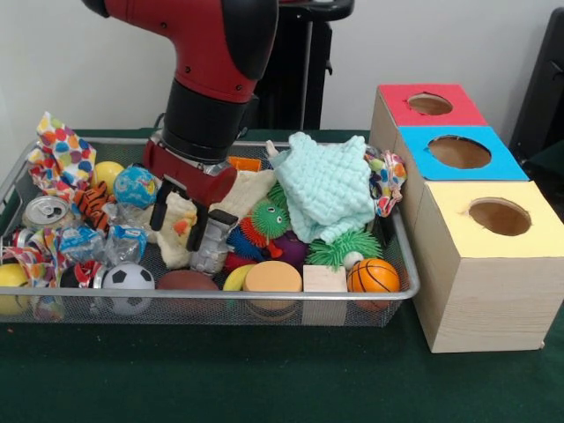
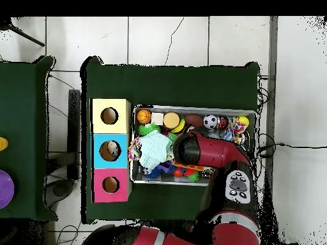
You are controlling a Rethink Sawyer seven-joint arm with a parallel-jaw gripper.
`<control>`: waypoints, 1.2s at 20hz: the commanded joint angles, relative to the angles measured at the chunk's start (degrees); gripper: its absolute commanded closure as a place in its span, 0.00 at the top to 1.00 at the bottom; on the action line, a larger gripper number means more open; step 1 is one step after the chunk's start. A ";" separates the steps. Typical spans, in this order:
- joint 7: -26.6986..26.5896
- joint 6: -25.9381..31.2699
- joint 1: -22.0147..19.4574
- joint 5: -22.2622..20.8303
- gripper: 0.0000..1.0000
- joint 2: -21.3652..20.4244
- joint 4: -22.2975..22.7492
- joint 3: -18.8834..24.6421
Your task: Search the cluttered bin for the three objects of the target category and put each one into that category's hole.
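Observation:
The silver wire-mesh bin sits left of centre, full of toys. My gripper is down inside it, left of the middle. It is open, with its two black fingers on either side of a cream plush toy. The red-topped box's round hole is at the far right and looks empty. In the overhead view the arm covers the gripper and the middle of the bin. The red box's hole lies to the bin's lower left there.
A blue-topped box and a yellow-topped box stand in line with the red one. The bin holds a soccer ball, basketball, brown football, globe ball, mint knitted cloth, green spiky toy, can and wooden block.

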 commanded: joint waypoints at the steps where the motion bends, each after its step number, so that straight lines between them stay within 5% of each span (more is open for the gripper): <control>1: -1.76 5.76 -2.12 -3.40 1.00 1.75 -0.95 1.34; 14: 2.04 -0.41 -1.54 -2.50 1.00 8.50 -1.57 0.77; 19: 6.02 -0.67 2.79 -0.99 1.00 14.89 -5.07 -5.47; 24: 7.39 4.59 6.35 0.52 1.00 13.94 -4.15 -10.78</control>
